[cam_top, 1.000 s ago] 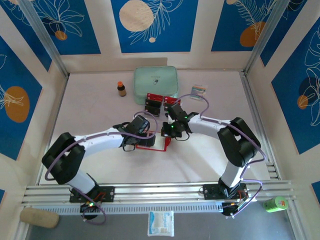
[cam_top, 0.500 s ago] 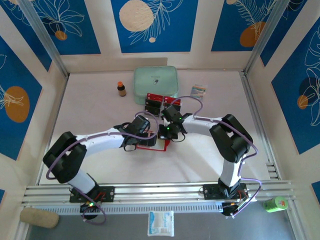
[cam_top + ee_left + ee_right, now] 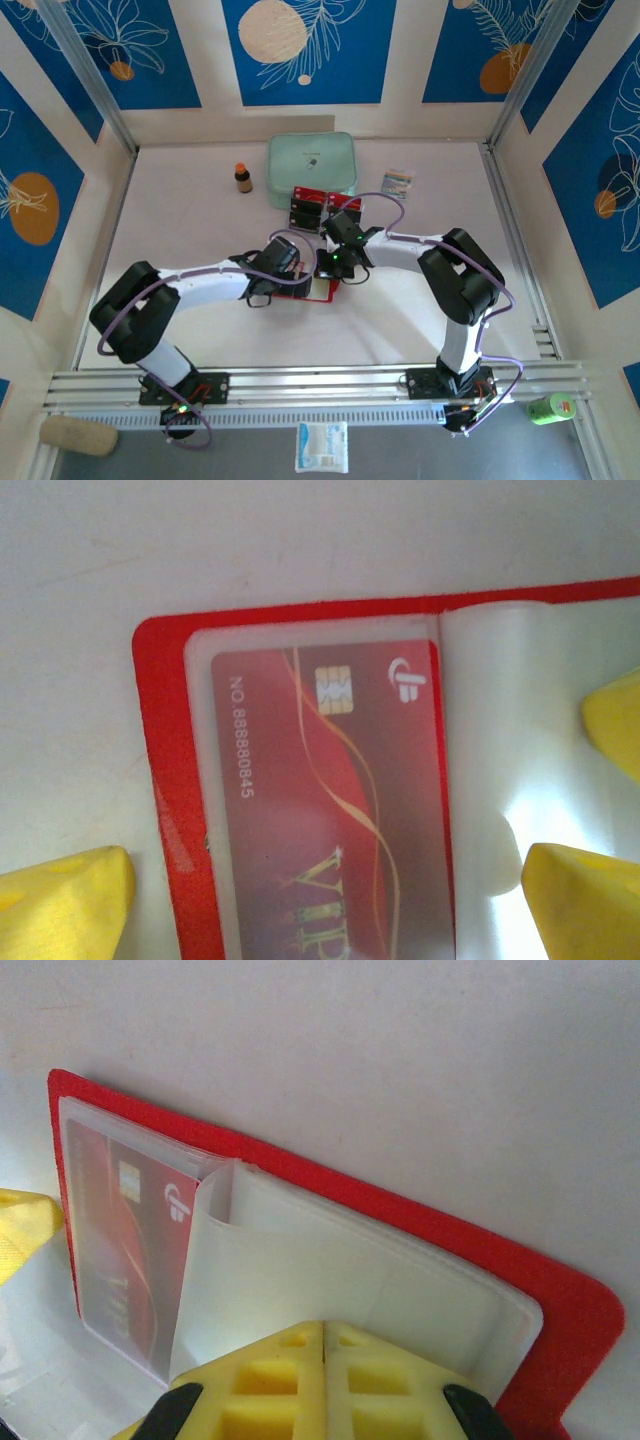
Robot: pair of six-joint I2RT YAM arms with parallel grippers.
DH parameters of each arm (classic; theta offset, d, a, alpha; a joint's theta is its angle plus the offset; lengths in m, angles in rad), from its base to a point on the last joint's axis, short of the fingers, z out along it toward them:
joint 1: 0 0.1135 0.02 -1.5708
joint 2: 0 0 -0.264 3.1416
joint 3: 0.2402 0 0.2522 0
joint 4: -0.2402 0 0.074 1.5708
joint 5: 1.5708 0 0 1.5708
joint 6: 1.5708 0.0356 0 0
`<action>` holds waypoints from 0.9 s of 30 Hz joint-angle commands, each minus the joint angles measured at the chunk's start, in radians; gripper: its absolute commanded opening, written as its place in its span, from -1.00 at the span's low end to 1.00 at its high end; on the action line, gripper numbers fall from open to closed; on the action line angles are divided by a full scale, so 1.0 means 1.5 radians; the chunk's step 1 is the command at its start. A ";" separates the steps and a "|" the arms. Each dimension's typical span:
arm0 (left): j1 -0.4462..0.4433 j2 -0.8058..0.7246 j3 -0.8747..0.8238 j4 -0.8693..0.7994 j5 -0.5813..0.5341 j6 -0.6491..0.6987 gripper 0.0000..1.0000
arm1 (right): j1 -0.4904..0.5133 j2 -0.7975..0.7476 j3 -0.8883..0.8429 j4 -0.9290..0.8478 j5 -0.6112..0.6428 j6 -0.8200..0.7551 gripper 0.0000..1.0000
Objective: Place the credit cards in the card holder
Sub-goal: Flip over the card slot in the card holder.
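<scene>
White tabletop point(image 3: 190, 230); mint case point(image 3: 311, 168), bottle point(image 3: 243, 178) and packet point(image 3: 397, 180) sit far back. Our left gripper point(image 3: 325, 895) straddles the card holder point(image 3: 160, 780), spread; our right gripper point(image 3: 325, 1360) is pinched together.

The card holder point(image 3: 165, 810) lies on the counter point(image 3: 300, 540) between the fingers point(image 3: 60, 900) of the left pincer point(image 3: 320, 900), a credit card point(image 3: 330, 810) in it.

One open card holder point(image 3: 165, 810), one credit card point(image 3: 330, 810) inside. Beyond it: one mint case point(image 3: 312, 165), one bottle point(image 3: 243, 178), one striped packet point(image 3: 397, 180), several overlapping cards in a rack.

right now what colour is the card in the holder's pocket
Red card with gold swirl lines, clearest in the left wrist view.
</scene>
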 commanded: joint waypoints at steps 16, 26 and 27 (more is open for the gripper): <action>-0.007 0.003 -0.028 0.013 -0.002 0.002 0.88 | 0.000 -0.016 -0.004 -0.001 -0.018 0.015 -1.00; -0.006 -0.001 -0.027 0.014 -0.002 0.001 0.83 | -0.014 -0.064 -0.020 -0.007 -0.006 0.019 -0.96; -0.006 0.000 -0.027 0.014 -0.002 0.002 0.81 | -0.017 -0.068 -0.023 -0.007 -0.006 0.020 -0.95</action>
